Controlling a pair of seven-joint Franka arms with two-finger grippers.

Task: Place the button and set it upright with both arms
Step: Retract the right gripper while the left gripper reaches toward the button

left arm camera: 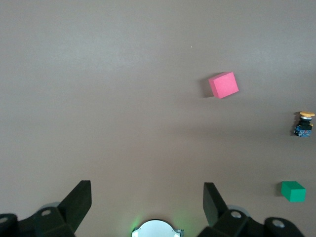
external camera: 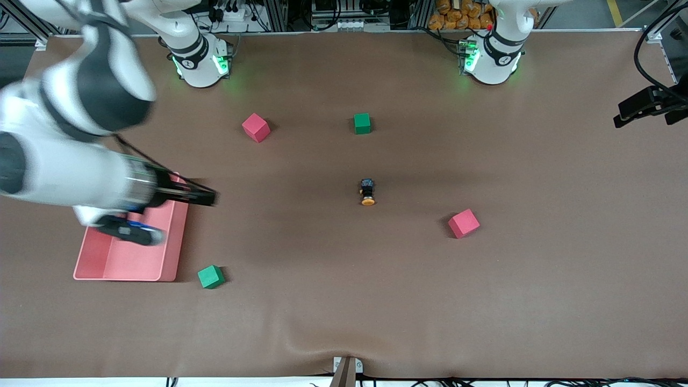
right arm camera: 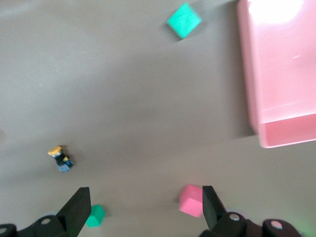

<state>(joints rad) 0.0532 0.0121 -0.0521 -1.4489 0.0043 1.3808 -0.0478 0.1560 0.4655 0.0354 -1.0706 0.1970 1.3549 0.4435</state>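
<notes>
- Button (external camera: 367,192): lies on its side on the brown bench (external camera: 344,301), near the middle. Its orange cap points toward the front camera and its dark body toward the robot bases. Nothing touches it. It also shows in the left wrist view (left arm camera: 303,124) and the right wrist view (right arm camera: 60,158).
- Right arm (external camera: 70,134): reaches out from its base over its own end of the bench. The right pincer (external camera: 201,197) hangs in the air over the edge of the pink tray (external camera: 172,252). In the right wrist view the right pincer (right arm camera: 145,205) has its fingers set wide apart, with nothing between them.
- Left arm (external camera: 497,48): only its base, lowest links and pincer show in the front view. The left pincer (left arm camera: 148,200) appears in its own wrist view, up in the air over bare bench near its own base. Its fingers are spread wide and hold nothing.
- Pink tray: rests on the bench at the right arm's end, partly covered by the right arm in the front view.
- Pink cubes: one (external camera: 256,127) lies near the right arm's base. The other (external camera: 464,223) lies nearer to the front camera than the button, toward the left arm's end.
- Green cubes: one (external camera: 362,123) lies farther from the front camera than the button, almost in line with it. The other (external camera: 210,277) lies just beside the tray's corner that is nearest to the front camera.
</notes>
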